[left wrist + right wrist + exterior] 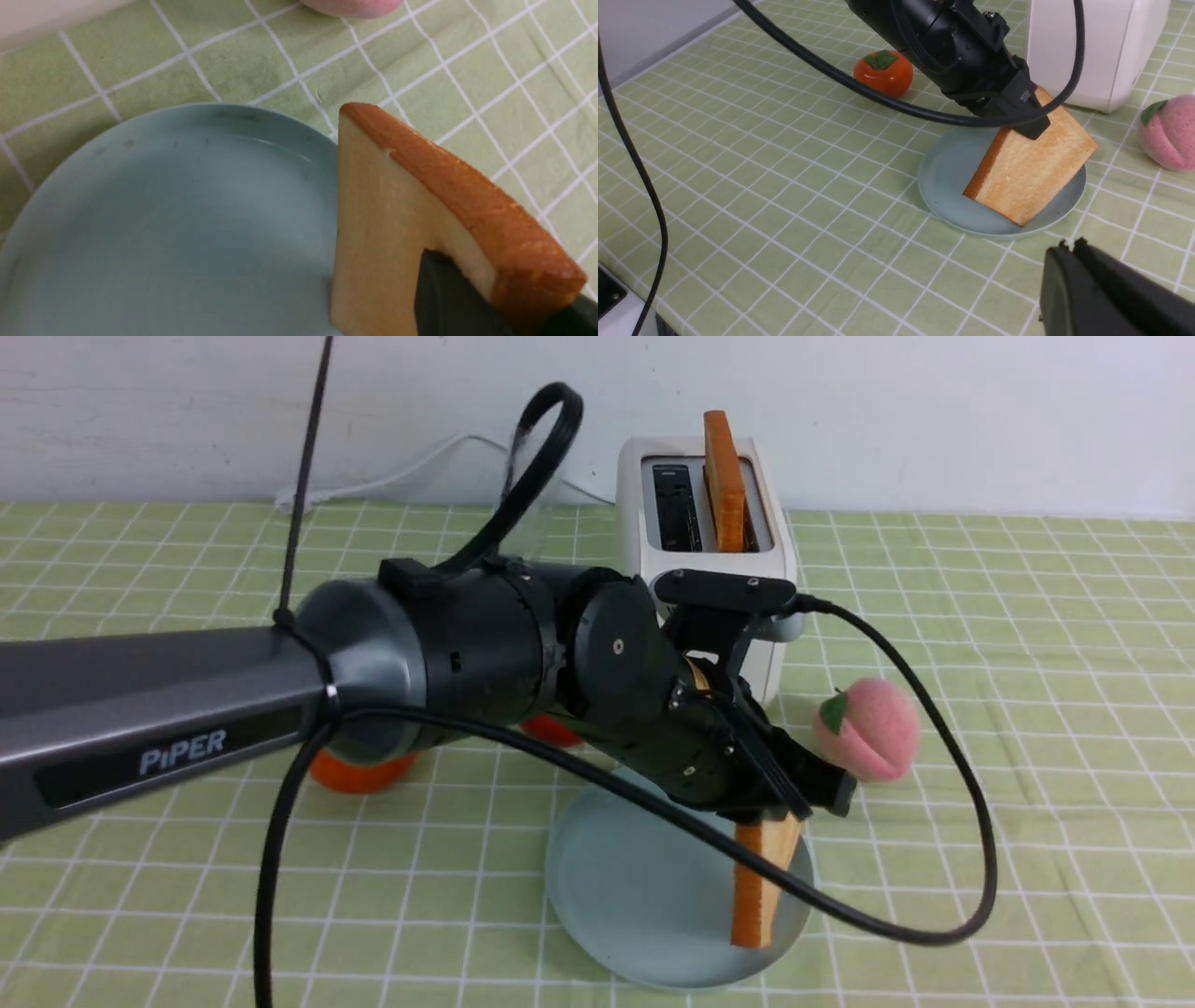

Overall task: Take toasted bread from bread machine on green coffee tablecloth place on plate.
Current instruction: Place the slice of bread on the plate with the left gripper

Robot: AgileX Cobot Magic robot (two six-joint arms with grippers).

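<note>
My left gripper [794, 803] is shut on one slice of toasted bread [761, 887], pinching its upper edge. The slice hangs on edge, tilted, over the right part of the pale blue plate [625, 896]. Its lowest corner [1017, 219] is at the plate's surface near the rim; I cannot tell whether it touches. The left wrist view shows a black finger [448, 298] against the toast's face [383, 224], beside the plate [163, 224]. A second slice [722, 476] stands in the right slot of the white bread machine [709, 569] on the green coffee tablecloth [1027, 616]. My right gripper [1069, 245] is shut and holds nothing.
A pink peach [868, 728] lies right of the plate, in front of the toaster. An orange persimmon [359, 770] sits left, partly behind my left arm. The arm's black cable [971, 859] loops past the plate's right side. A white cord [401, 476] runs along the wall.
</note>
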